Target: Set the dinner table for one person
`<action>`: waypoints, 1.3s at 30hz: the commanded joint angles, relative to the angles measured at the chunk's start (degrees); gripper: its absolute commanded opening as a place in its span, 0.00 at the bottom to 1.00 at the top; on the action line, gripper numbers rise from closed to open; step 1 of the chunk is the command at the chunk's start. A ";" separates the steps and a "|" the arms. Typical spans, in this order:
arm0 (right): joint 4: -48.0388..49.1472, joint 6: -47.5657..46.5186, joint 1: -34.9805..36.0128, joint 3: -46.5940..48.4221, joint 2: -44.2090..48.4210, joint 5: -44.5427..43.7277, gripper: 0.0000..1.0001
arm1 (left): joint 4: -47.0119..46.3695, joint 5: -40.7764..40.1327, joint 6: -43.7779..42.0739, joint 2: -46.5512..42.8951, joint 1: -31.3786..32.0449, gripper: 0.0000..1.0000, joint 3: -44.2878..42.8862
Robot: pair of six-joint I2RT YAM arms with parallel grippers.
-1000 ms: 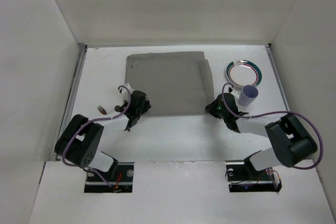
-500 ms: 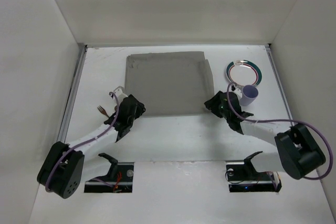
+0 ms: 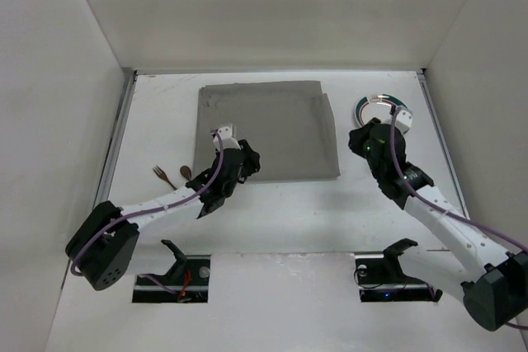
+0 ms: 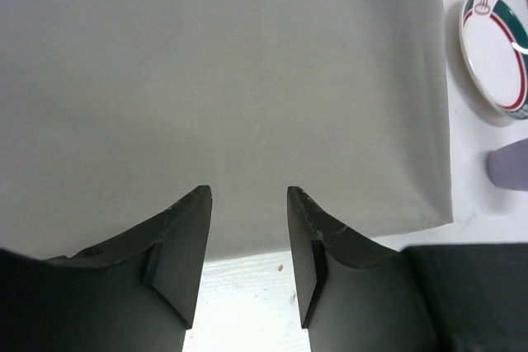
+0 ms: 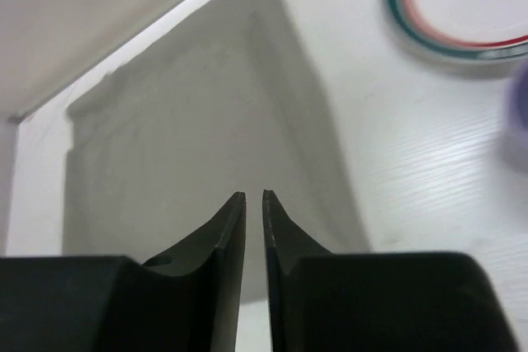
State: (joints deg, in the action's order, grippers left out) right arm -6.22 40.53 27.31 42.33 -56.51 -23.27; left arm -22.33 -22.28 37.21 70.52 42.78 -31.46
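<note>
The white dinner table (image 3: 280, 220) carries a grey cloth mat (image 3: 264, 125) lying flat at the back middle. My left gripper (image 3: 245, 161) hovers over the mat's near left edge. In the left wrist view it (image 4: 247, 191) is open with nothing between its fingers, and the mat (image 4: 223, 80) fills the view ahead. My right gripper (image 3: 363, 139) is off the mat's right edge, beside the plate (image 3: 381, 105). In the right wrist view it (image 5: 254, 194) has its jaws almost together on nothing, pointing at the mat (image 5: 198, 138).
A white plate (image 4: 495, 47) with a green and red rim sits at the back right. A purple cup (image 4: 511, 164) stands just in front of it, hidden under my right arm in the top view. A fork (image 3: 160, 174) and a spoon (image 3: 186, 173) lie left of the mat.
My left arm reached right along the mat's near edge and opened wider. My right arm swung right and back toward the plate, covering the cup. The mat's right edge lies about where it was.
</note>
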 commanded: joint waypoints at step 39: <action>14.40 11.76 -48.36 16.82 -47.29 23.18 0.46 | -16.43 3.74 -1.97 4.98 0.68 0.43 3.60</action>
State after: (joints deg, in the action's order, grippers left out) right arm 4.29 50.11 -21.02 58.15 -103.77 -2.26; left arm -35.03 -18.92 34.65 75.53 43.70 -27.79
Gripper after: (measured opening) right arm 0.464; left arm 0.426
